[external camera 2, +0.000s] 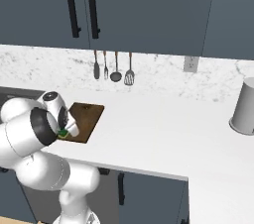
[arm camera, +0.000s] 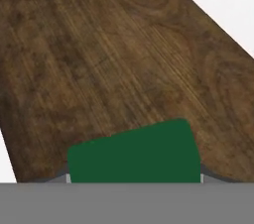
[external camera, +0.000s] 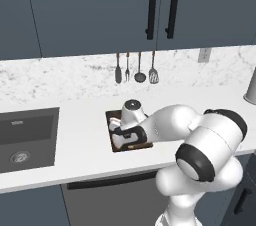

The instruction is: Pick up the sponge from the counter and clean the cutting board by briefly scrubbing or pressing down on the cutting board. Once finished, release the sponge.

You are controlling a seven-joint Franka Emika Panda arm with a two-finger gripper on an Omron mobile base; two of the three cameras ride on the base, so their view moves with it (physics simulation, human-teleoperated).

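sponge (arm camera: 134,153) lower edge cut off; cutting board (external camera: 112,116) mostly behind the arm

No writing, label, brand mark or number can be read anywhere here: not on the cabinet doors, the marble backsplash, the wall outlet, the grey canister or the wooden board.

Sponge (arm camera: 133,152) green; cutting board (arm camera: 114,64) dark brown, grained; counter (external camera 2: 163,134) white.
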